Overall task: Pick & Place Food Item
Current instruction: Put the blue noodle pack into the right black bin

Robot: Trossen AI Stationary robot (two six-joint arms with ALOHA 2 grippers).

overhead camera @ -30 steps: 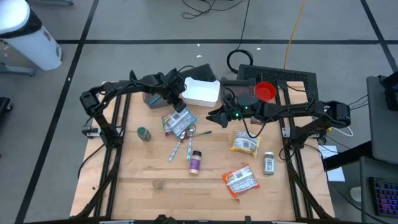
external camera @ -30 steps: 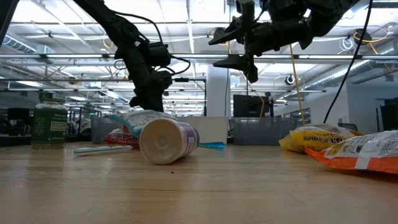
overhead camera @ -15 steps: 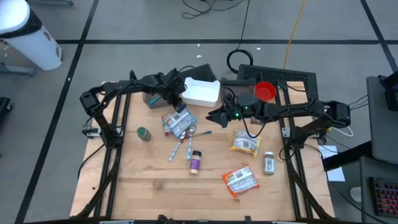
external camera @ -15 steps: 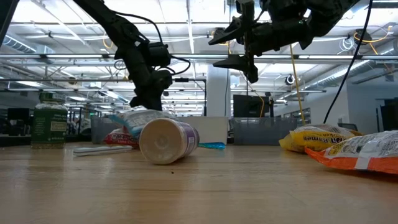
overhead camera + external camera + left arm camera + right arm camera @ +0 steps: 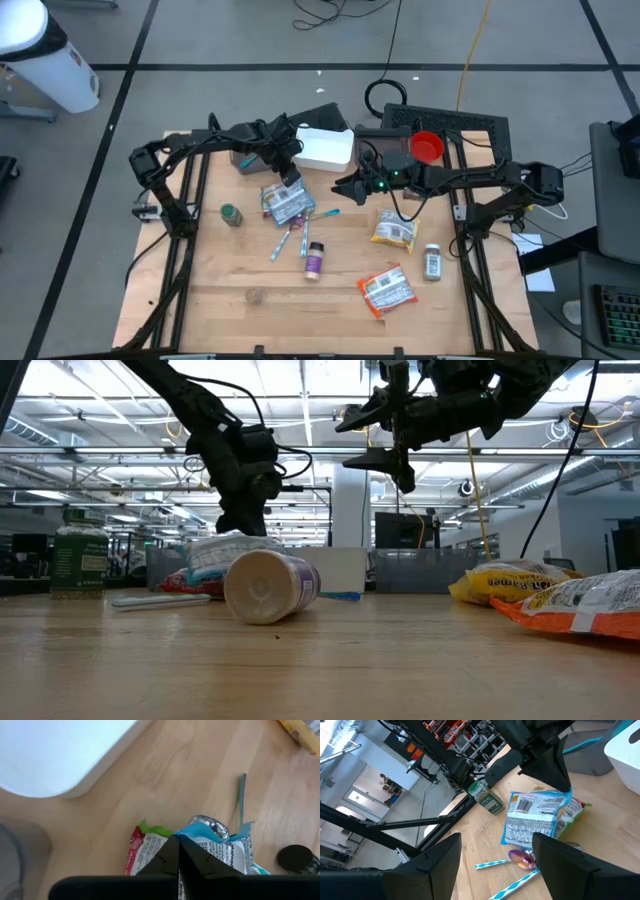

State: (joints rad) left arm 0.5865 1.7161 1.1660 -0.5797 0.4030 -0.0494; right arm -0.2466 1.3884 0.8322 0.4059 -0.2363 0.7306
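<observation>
A blue-and-white snack bag (image 5: 288, 205) lies left of the table's middle, partly on a red-and-green bag (image 5: 142, 852). It also shows in the right wrist view (image 5: 534, 815) and the low view (image 5: 212, 548). My left gripper (image 5: 290, 178) is shut on the blue-and-white bag's far edge, just near a white bin (image 5: 325, 150). My right gripper (image 5: 342, 187) hangs open and empty above the table's middle, high in the low view (image 5: 372, 435). My left gripper pinches the snack bag's crimped top edge (image 5: 196, 834) between its two shut fingers (image 5: 176, 855), coming from above and from the far side, pointing down. The pinched edge (image 5: 564, 796) is raised. The rest of the bag slopes down onto the red-and-green bag and the table.
Spoons with blue-and-white handles (image 5: 326, 212) lie beside the bag. Also on the table are a purple jar (image 5: 314, 262), a green-lidded jar (image 5: 232, 214), a yellow bag (image 5: 393, 230), an orange bag (image 5: 386, 290), a spice jar (image 5: 433, 262) and a red bowl (image 5: 427, 146).
My left gripper has moved a little toward the table's near edge and has shut on the bag's edge. The bag has shifted with it and now covers more of the spoons.
</observation>
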